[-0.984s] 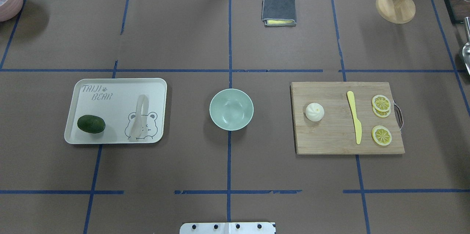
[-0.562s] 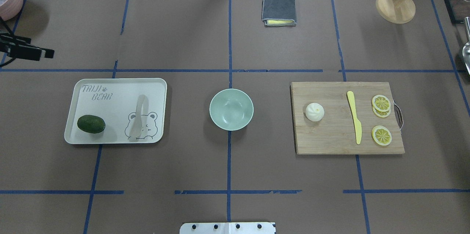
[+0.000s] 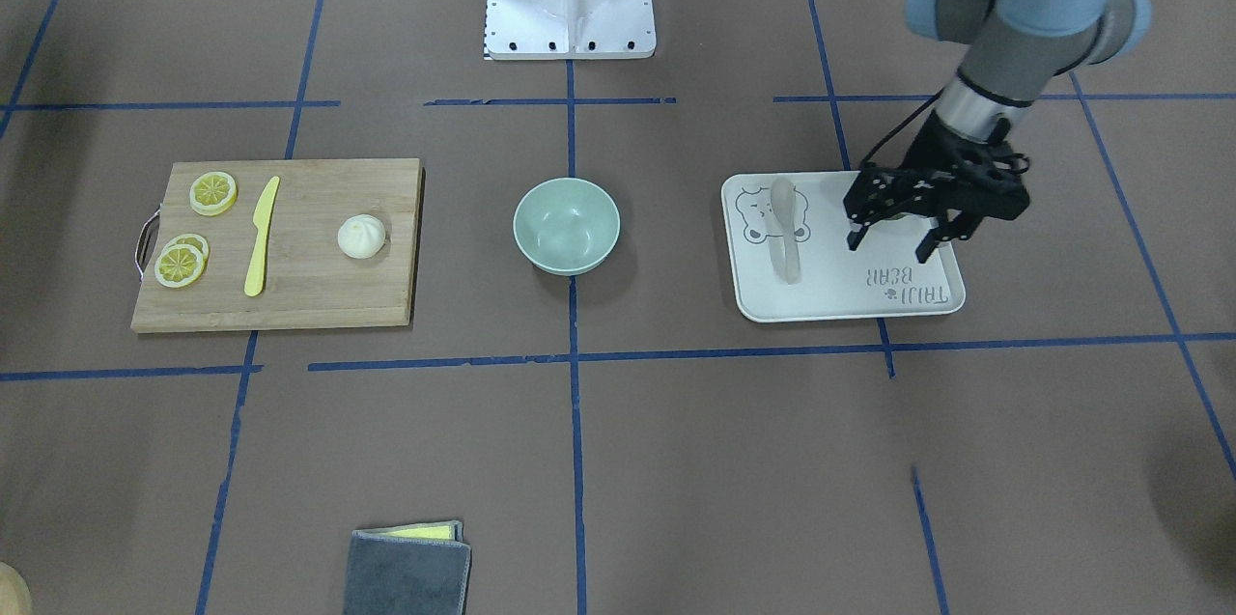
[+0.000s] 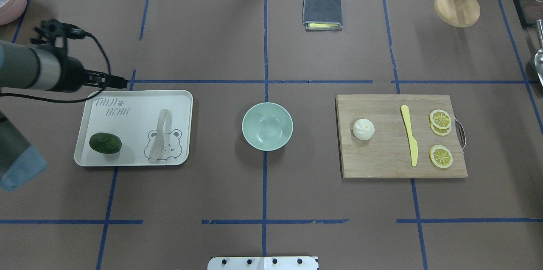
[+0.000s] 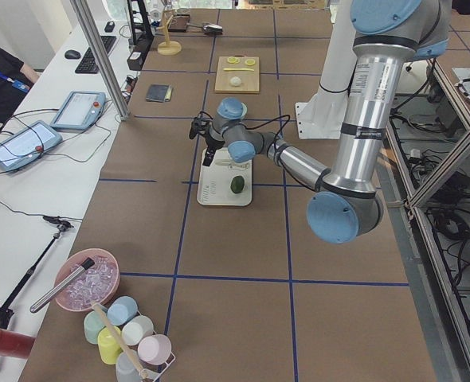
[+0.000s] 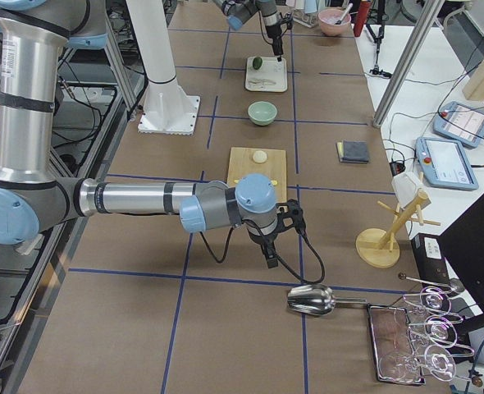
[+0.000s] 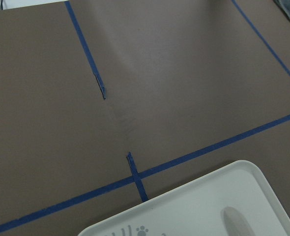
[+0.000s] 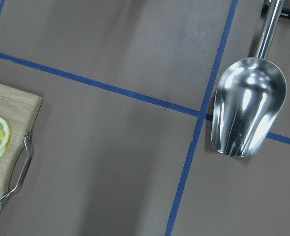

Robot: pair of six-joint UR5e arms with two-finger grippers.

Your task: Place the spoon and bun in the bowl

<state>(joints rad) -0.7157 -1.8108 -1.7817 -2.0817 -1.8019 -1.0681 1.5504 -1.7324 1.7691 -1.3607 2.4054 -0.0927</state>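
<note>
First step, it seems: fetching spoon (image 4: 160,134). You have left claw (image 3: 893,243) spread, empty, above tray (image 4: 127,126) near bench left end; spoon lies there. On board (image 4: 382,160), right end, bun (image 4: 363,129); bowl (image 4: 267,126) at centre. State of right claw (image 6: 271,261): open, empty. Next you shift over handle, lower, pinch.

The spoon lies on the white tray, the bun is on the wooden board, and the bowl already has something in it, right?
Not quite: the bowl is empty, as the overhead view shows. The spoon does lie on the tray and the bun on the board.
</note>
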